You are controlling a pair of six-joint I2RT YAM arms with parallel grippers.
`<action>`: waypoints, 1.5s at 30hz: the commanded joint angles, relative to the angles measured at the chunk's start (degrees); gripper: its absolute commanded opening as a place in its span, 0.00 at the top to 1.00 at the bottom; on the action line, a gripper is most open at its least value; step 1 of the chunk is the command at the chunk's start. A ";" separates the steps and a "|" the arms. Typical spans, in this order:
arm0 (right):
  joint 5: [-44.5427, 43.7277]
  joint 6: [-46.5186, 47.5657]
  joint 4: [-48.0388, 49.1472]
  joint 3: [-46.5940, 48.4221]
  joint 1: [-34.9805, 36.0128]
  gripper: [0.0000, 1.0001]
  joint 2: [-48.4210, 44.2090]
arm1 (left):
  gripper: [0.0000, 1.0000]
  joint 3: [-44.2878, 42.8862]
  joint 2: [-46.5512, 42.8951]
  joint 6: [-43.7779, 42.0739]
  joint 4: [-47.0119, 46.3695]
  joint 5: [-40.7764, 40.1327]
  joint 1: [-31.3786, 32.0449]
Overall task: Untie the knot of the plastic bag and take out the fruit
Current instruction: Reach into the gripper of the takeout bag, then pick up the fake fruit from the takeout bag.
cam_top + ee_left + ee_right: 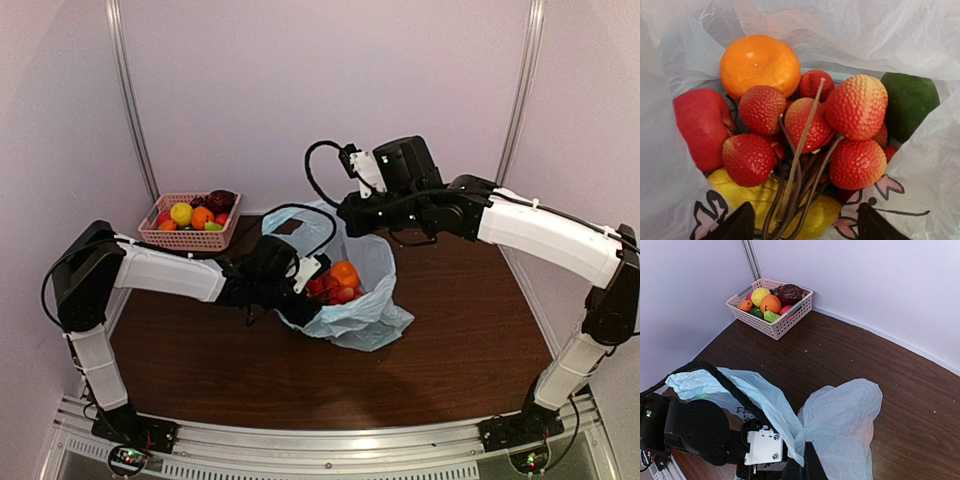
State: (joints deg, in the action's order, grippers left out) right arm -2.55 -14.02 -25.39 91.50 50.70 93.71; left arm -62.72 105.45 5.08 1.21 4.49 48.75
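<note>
Light blue plastic bag (378, 318): mid-table, mouth open, your right gripper (350, 213) pinched shut on its rim at 12 o'clock.
Contents, left wrist view: red berry bunch (807, 125) centre; orange (760, 62) at 11 o'clock; green fruit (910, 102) at 2; red piece (700, 125) at 9; yellow piece (765, 200) at 6.
Your left gripper (805, 227): inside the mouth, fingers apart either side of the bunch's stems (795, 185).
Pink basket (185, 240) of fruit: table's 10 o'clock corner.
</note>
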 commanded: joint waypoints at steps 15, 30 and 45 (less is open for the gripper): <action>0.07 -1.28 1.30 -3.32 0.02 1.00 -0.97 | 1.00 -0.09 -5.46 5.33 -2.84 -0.09 0.63; -1.05 -2.21 2.82 -6.38 0.02 1.00 -1.94 | 1.00 9.82 -27.15 13.52 -6.68 -0.36 0.73; -2.33 -2.80 3.46 -8.62 0.02 1.00 -3.70 | 1.00 5.53 -39.08 18.08 -0.58 8.03 0.64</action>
State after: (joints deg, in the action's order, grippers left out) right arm -3.03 -16.36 -22.50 84.12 50.70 92.75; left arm -53.69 71.26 21.82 0.23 8.80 49.23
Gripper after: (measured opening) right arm 0.006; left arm 0.032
